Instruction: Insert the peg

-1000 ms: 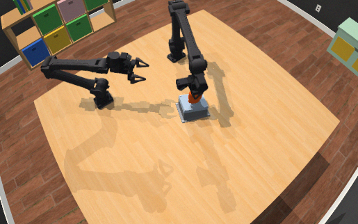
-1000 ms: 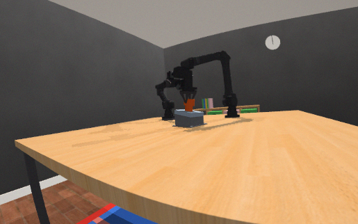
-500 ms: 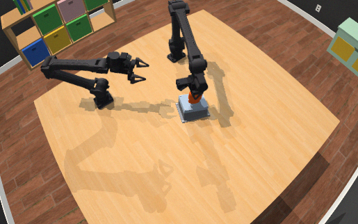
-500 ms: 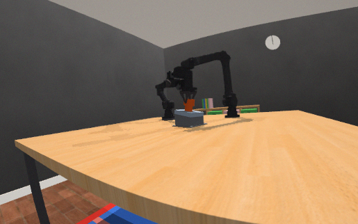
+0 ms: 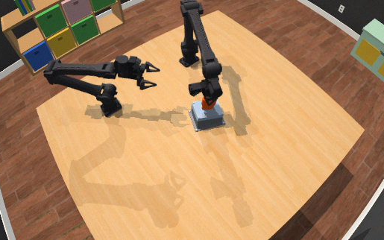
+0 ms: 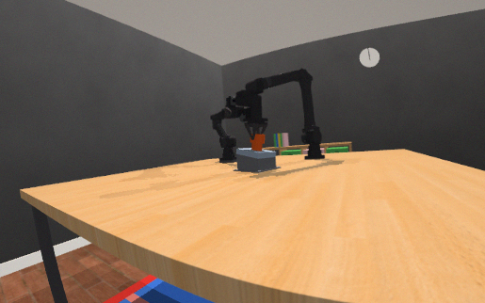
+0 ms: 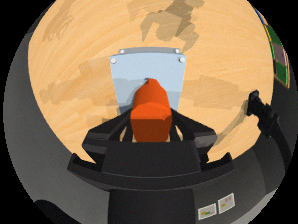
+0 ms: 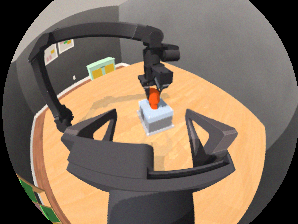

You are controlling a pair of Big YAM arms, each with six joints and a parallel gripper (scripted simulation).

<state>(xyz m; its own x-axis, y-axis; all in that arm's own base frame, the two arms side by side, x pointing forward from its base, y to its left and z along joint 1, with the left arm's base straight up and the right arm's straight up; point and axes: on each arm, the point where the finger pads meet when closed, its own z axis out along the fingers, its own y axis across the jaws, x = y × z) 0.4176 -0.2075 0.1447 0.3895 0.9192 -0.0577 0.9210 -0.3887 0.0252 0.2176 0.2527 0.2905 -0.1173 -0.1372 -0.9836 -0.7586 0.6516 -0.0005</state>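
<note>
I had the orange peg (image 5: 206,104) (image 6: 258,141) (image 7: 151,112) (image 8: 154,98) in the left gripper (image 5: 210,101) (image 6: 257,134) (image 7: 151,111) (image 8: 153,97), its 2 fingers closed on the sides at a partly open width. The peg stood over the top of the pale blue block with the plate (image 5: 206,112) (image 6: 258,157) (image 7: 147,67) (image 8: 156,119), which rested on the wooden table (image 5: 277,149) (image 6: 302,212) (image 7: 65,60). The left arm was the nearer of the 2 to the work; the right gripper (image 5: 157,77) (image 8: 151,112) hung well apart from the block, its 2 fingers spread wide with nothing between them.

The coming move turned on 1 relation: the peg's long axis against the axis of the hole. In the exterior view the peg leaned slightly rather than standing square to the block's top, and its lower end was at or just above that surface. The hole itself was hidden beneath the peg in all 4 views, so I could not tell how well the 2 were centred; perhaps the tip had only reached the mouth.

I judged the insertion to be barely begun, if begun at all. The next step called for bringing the peg upright, then lowering it gently, since pressing at a tilt could have jammed it against the rim.
</note>
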